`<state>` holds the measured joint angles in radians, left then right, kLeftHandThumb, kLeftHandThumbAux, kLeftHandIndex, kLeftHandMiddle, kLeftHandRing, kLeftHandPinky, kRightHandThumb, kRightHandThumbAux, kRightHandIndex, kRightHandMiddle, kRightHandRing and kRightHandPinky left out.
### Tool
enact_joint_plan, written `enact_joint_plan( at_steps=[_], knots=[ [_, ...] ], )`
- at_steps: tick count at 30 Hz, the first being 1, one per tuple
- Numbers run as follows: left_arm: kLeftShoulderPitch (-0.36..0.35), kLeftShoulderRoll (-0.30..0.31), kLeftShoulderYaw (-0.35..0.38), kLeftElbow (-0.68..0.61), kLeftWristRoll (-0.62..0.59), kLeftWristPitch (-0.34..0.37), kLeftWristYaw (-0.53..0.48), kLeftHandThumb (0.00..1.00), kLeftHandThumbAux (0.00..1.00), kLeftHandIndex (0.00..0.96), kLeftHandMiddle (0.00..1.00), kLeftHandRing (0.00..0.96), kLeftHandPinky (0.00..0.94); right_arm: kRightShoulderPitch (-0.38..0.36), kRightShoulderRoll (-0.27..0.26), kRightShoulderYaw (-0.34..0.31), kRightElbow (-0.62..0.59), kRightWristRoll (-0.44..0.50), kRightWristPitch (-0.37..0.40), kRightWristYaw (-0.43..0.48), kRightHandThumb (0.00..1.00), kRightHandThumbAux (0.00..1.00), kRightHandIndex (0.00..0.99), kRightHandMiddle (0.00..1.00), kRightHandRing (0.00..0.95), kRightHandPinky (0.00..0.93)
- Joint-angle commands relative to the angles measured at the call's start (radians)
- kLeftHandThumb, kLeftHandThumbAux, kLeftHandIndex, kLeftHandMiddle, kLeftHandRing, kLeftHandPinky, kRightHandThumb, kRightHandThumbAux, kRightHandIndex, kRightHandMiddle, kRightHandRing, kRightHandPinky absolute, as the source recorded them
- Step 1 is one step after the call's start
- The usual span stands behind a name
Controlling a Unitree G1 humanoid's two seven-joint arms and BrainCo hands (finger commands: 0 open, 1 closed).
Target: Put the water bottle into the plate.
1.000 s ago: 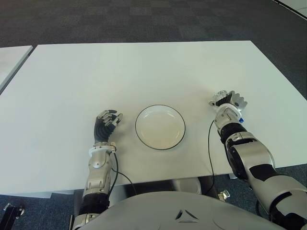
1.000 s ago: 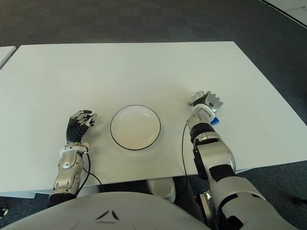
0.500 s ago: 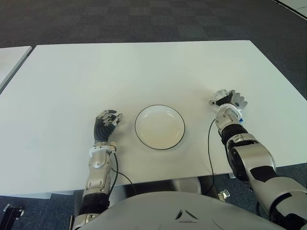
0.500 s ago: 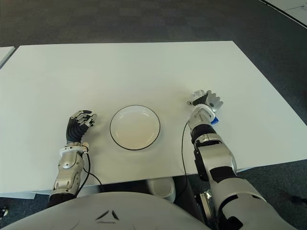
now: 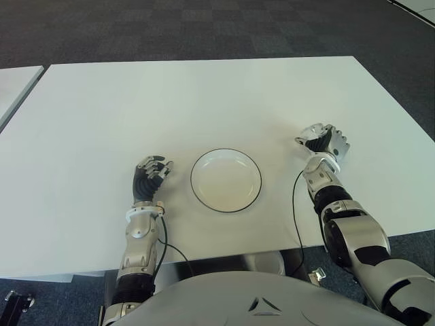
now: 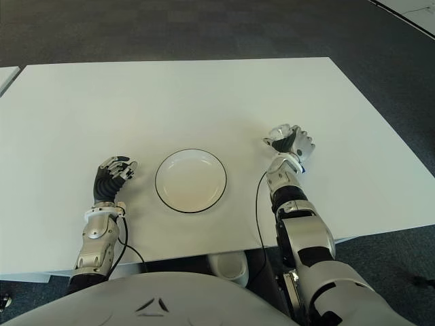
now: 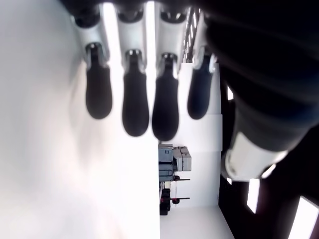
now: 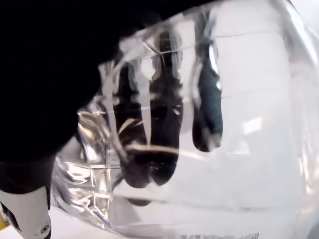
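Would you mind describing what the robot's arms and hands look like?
Both arms have silver-grey shells with black joints and a thin black cable along each forearm. The left hand has black fingers with pale knuckle segments; the right hand looks silver-white, with dark fingertips.

On the white tabletop (image 5: 204, 95), the right hand (image 5: 326, 144) clasps the clear water bottle (image 5: 312, 134) to the right of the black-rimmed plate (image 5: 225, 180), while the left hand (image 5: 149, 178) shows just left of it.
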<state>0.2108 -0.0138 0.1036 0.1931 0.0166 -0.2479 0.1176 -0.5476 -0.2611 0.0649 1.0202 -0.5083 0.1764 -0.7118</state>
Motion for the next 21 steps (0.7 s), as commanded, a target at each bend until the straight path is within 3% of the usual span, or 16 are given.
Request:
enact_joint_plan(
  at_steps=[1,8,15,21],
  knots=[
    [0.01,-0.004,0.002,0.014,-0.012,0.021,-0.008,0.704,0.72,0.435,0.604,0.581,0.565,0.12,0.089,-0.018,-0.008,0.076,-0.088,-0.022,0.695,0.73,0.437,0.818,0.804,0.814],
    [0.008,-0.003,-0.001,0.023,-0.012,0.004,-0.008,0.704,0.72,0.436,0.605,0.582,0.565,0.156,0.122,-0.012,-0.131,0.08,-0.241,-0.097,0.697,0.73,0.437,0.834,0.822,0.827],
    [0.011,-0.005,-0.006,0.01,0.005,0.02,0.008,0.705,0.719,0.436,0.604,0.578,0.558,0.259,0.18,0.036,-0.543,0.022,-0.208,-0.084,0.699,0.729,0.437,0.865,0.854,0.864],
    [0.016,-0.009,-0.006,0.001,0.007,0.023,0.008,0.706,0.719,0.436,0.599,0.574,0.558,0.277,0.172,0.044,-0.592,0.013,-0.244,-0.056,0.701,0.728,0.437,0.902,0.885,0.894]
  ],
)
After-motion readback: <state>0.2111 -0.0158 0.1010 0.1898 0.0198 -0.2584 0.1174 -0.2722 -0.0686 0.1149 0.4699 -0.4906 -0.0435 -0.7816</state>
